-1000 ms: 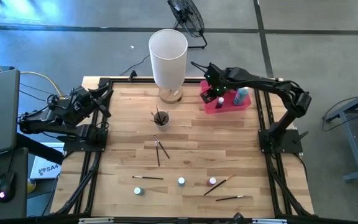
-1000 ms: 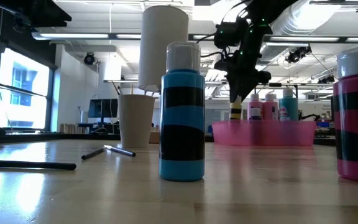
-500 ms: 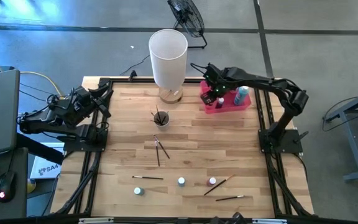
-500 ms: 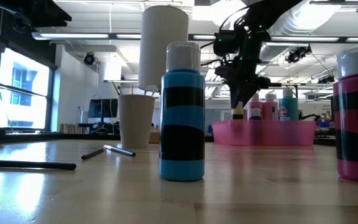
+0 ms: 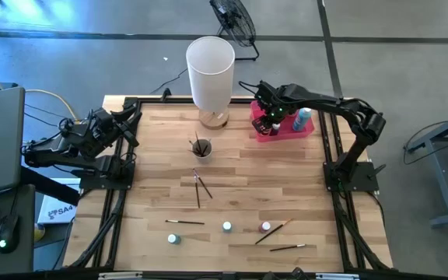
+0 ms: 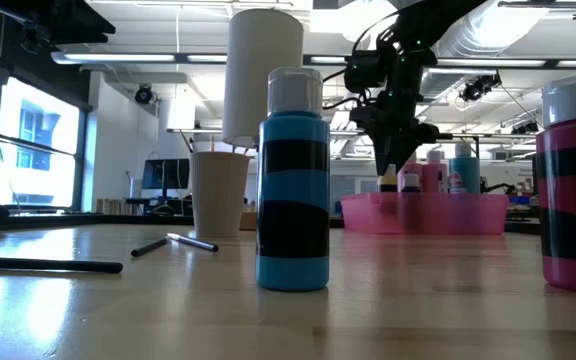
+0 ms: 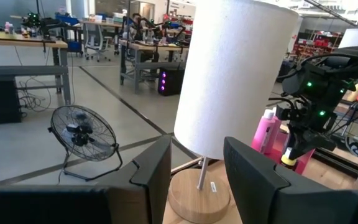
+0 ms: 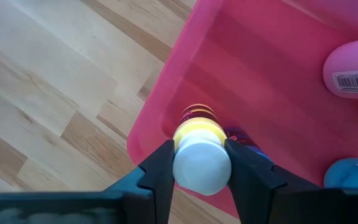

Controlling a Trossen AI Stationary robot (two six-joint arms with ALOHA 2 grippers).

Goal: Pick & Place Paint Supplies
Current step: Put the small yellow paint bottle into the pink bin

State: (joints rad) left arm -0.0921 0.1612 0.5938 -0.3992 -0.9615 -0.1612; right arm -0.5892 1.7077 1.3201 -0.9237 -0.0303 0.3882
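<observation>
Right wrist view: right gripper (image 8: 201,163) pinching small yellow bottle (image 8: 201,157) by its white cap, over pink tray's (image 8: 166,106) left corner, far-right of table. Lower till base seats inside the wall, then let go. Left gripper (image 7: 197,180) parked far-left, fingers apart, holding nothing.

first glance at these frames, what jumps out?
The tall white cylinder at the table's far edge dominates. Right beside it, the right claw holds a small yellow paint bottle over the pink tray. Close to the low camera stands a blue bottle.
</observation>
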